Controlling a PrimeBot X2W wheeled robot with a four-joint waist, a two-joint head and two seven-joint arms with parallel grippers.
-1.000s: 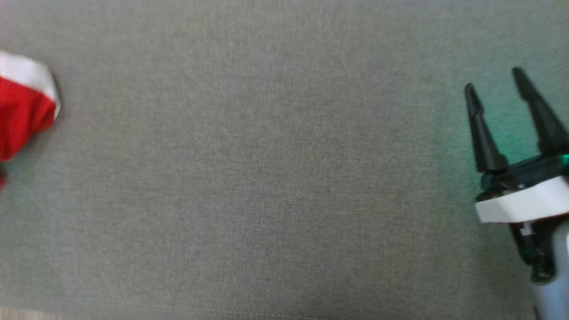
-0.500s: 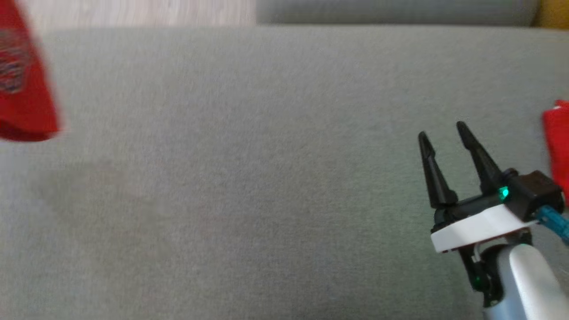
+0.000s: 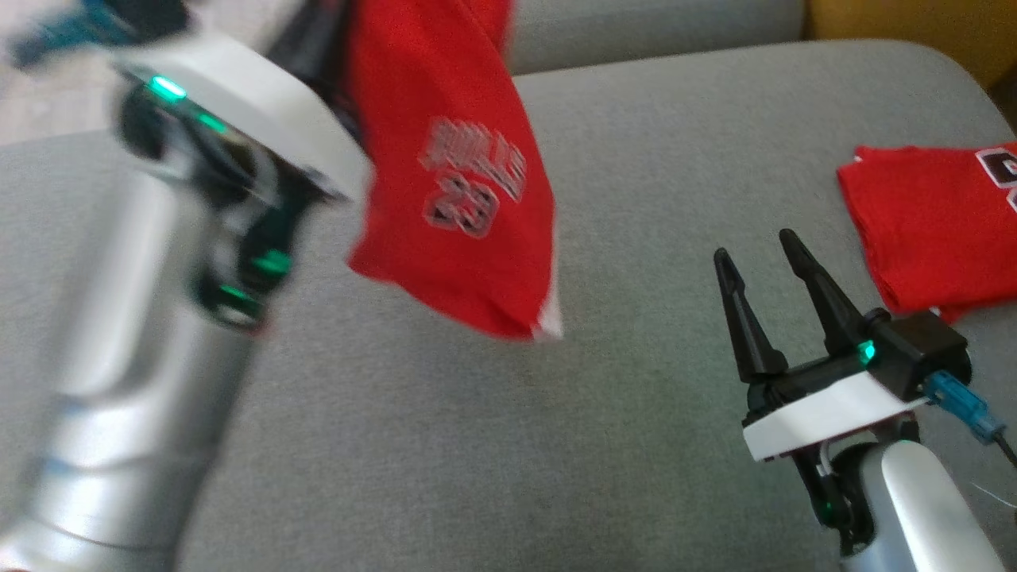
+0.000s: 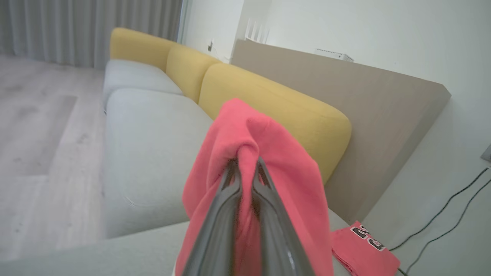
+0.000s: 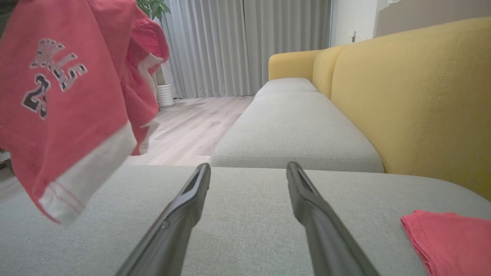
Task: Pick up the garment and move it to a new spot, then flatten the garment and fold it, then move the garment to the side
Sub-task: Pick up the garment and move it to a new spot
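Observation:
A red garment with white trim and a grey number print hangs in the air above the grey sofa seat. My left gripper is shut on a bunched fold at its top, and the cloth drapes down around both fingers. The blurred left forearm rises at the left of the head view. The right wrist view has the garment dangling at the upper left, clear of the cushion. My right gripper stands open and empty over the seat, to the right of the garment, jaws wide apart.
A second red garment lies folded flat on the seat at the right, close to my right gripper, and shows low in both wrist views. Yellow backrests line the far side. Wooden floor lies beyond the sofa.
The head camera has swung, so the whole picture has shifted. The left arm and the hanging garment have come into the upper left and centre. The right gripper stays open.

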